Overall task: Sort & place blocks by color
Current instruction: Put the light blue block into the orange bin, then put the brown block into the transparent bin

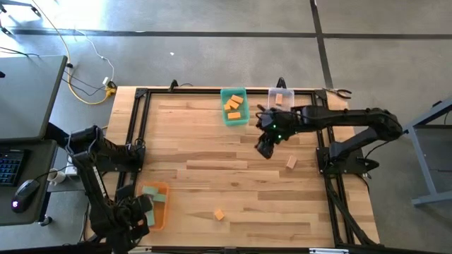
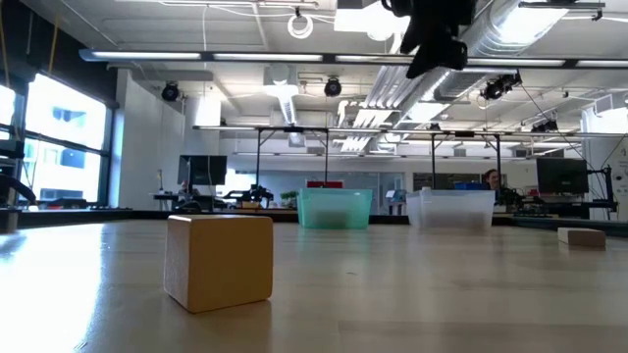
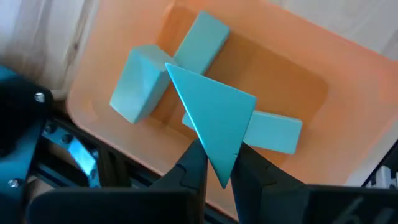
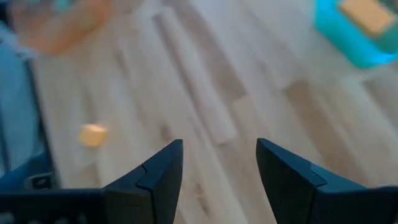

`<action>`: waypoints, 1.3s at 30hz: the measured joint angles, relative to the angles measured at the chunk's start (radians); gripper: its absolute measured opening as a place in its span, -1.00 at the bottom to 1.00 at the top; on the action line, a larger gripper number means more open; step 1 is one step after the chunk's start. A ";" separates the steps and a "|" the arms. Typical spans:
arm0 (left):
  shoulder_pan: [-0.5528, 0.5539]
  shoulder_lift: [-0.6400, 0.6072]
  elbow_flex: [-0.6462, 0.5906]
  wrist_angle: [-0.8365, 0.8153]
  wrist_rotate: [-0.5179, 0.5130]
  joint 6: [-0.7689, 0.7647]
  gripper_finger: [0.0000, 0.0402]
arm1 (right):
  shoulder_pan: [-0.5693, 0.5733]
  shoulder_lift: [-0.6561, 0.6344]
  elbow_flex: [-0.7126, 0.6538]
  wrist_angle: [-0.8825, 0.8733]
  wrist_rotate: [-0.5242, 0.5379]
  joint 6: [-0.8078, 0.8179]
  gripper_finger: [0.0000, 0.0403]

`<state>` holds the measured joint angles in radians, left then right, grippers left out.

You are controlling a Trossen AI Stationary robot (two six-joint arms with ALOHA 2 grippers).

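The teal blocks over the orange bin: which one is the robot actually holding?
The flat teal triangle, a wedge pinched by its lower point in the left gripper's jaws above the orange bin. The other teal blocks are bars lying loose inside the bin.

A teal bin (image 1: 234, 107) and a clear bin (image 1: 280, 98) are set side by side at the far edge of the wooden table (image 1: 233, 183), while an orange bin (image 1: 157, 207) is placed near the table's front left corner. To the left of the table, a desk (image 1: 28, 120) is seen with a keyboard (image 1: 8, 166) and a mouse (image 1: 25, 188) on it. A yellow cable (image 1: 81, 77) is trailed across the floor behind.
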<state>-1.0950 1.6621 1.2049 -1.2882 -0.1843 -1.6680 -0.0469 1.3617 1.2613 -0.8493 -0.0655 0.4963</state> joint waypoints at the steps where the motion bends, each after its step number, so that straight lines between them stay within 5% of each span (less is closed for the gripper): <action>1: 0.000 0.008 0.000 0.006 0.001 0.000 -0.83 | 0.017 0.000 0.000 0.015 -0.012 0.001 -0.05; 9: 0.014 0.031 0.000 0.004 -0.003 -0.029 -0.82 | 0.163 0.000 0.000 0.075 -0.006 -0.004 -0.05; 15: 0.035 0.031 0.000 0.004 0.028 -0.056 -0.64 | 0.265 0.000 0.000 0.054 0.095 0.001 -0.05; 30: 0.086 0.030 0.000 0.000 0.024 -0.075 -0.18 | 0.316 0.000 0.000 -0.294 0.178 0.083 -0.05; 39: 0.107 -0.060 0.000 -0.035 -0.179 0.015 -0.20 | 0.316 0.001 0.000 -0.404 0.215 0.114 -0.05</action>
<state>-0.9878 1.6021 1.2053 -1.3230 -0.3628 -1.6530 0.2690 1.3622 1.2613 -1.2529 0.1493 0.6099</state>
